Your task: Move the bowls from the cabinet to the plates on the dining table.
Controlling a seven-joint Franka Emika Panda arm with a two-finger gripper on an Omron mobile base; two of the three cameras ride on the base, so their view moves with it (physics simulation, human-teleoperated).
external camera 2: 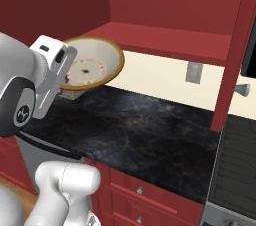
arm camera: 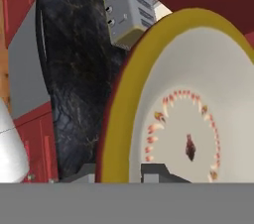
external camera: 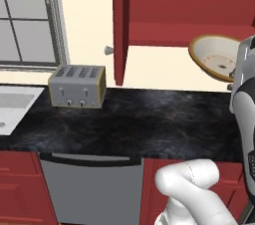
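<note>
My gripper is shut on the rim of a cream-white bowl with a tan rim. One finger sits inside the bowl and the other outside. The bowl hangs tilted in the air above the black counter, just below and in front of the open dark red cabinet. From the right base view the bowl faces the camera beside my hand, under the cabinet's bottom shelf. The plates and the dining table are out of view.
The cabinet door stands open on the left, and another door on the right. A silver toaster stands on the black counter near a white sink. A dishwasher sits below the counter.
</note>
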